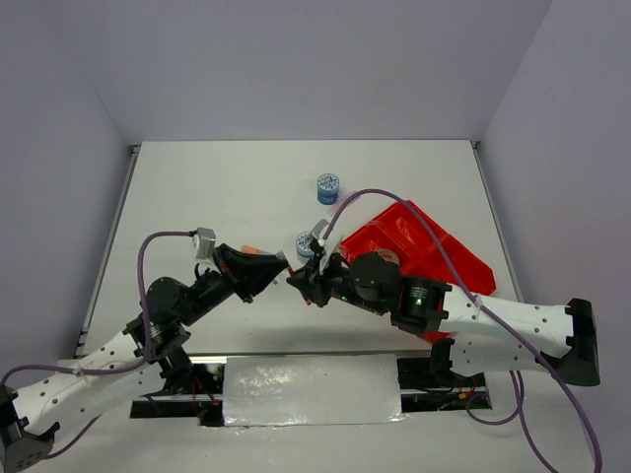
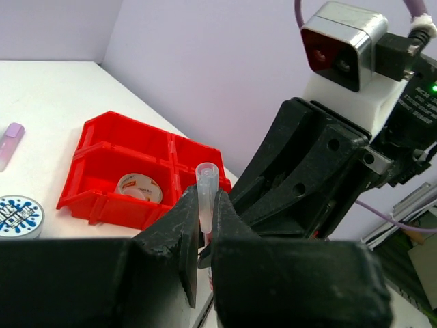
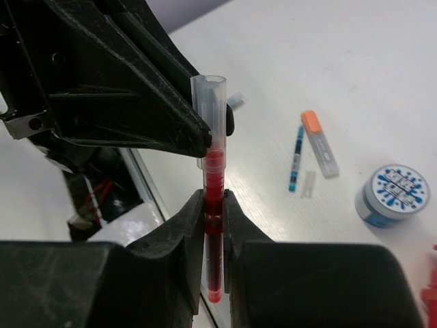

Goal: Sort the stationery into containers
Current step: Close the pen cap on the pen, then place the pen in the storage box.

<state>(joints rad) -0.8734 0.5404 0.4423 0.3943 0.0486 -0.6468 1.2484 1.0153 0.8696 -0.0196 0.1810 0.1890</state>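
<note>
A red pen [image 3: 214, 225] with a clear cap [image 3: 208, 102] is held in the air between both grippers. My right gripper [image 3: 214, 205] is shut on its red barrel. My left gripper [image 2: 206, 205] is shut on the clear cap end [image 2: 206, 181]. In the top view the two grippers [image 1: 281, 266] [image 1: 304, 283] meet tip to tip just left of the red divided tray [image 1: 434, 246]. A clear tape ring [image 2: 138, 188] lies in a tray compartment [image 2: 109, 147]. Two blue-white rolls [image 1: 327, 187] [image 1: 307, 243] stand on the table.
A blue pen [image 3: 295, 157], an orange-tipped marker [image 3: 319, 143] and a small clear piece [image 3: 308, 183] lie on the table beside one roll [image 3: 392, 195]. A pink stick [image 2: 10, 143] lies left of the tray. The table's near edge is below the grippers.
</note>
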